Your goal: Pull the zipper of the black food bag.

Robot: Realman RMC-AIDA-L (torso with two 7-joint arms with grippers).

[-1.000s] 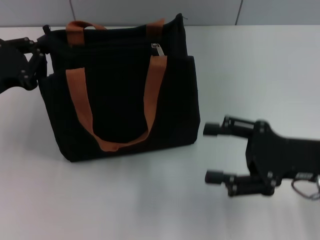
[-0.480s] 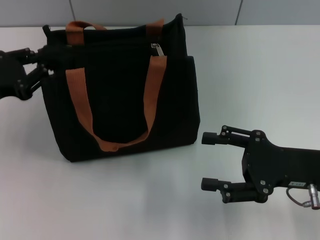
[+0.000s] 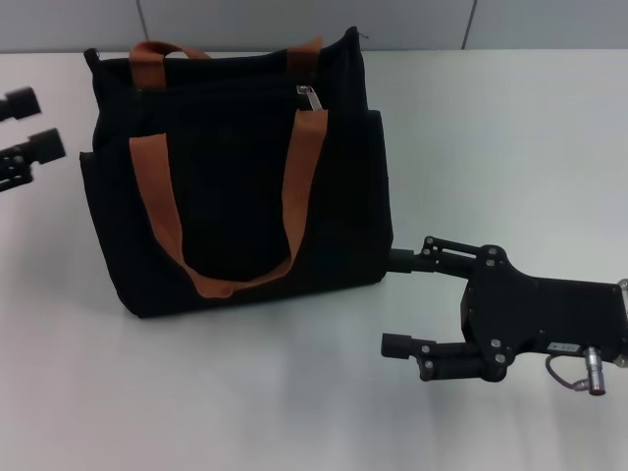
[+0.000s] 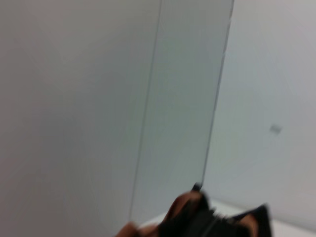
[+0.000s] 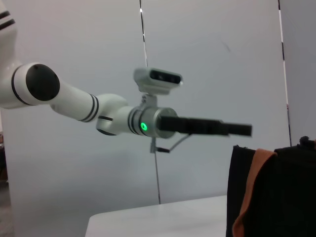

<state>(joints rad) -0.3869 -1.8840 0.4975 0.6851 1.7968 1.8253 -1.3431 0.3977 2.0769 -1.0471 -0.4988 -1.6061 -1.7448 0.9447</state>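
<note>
Black fabric fills the middle of my head view: the black food bag [image 3: 235,177] stands upright on the white tabletop [image 3: 491,137], one of its two orange-brown handles [image 3: 162,211] draped over the near face, the other rising above the top edge at the back. The zipper [image 3: 309,96] sits at the top edge toward the bag's right end, a small silver tab just above the right strap.

My left gripper [image 3: 25,132] is at the far left edge, level with the bag's upper part and apart from its left side. Its fingers [image 3: 44,147] are spread and hold nothing. The zipper lies across the whole width of the bag from them.

My right gripper [image 3: 402,299] rests low beside the bag's lower right corner, fingers [image 3: 407,345] wide apart and empty. The upper finger reaches right up to the bag's side; I cannot tell if it touches. The zipper is well above and to the left of these fingers.

From the right wrist I see the left arm [image 5: 98,111] stretched out above the bag's edge.
</note>
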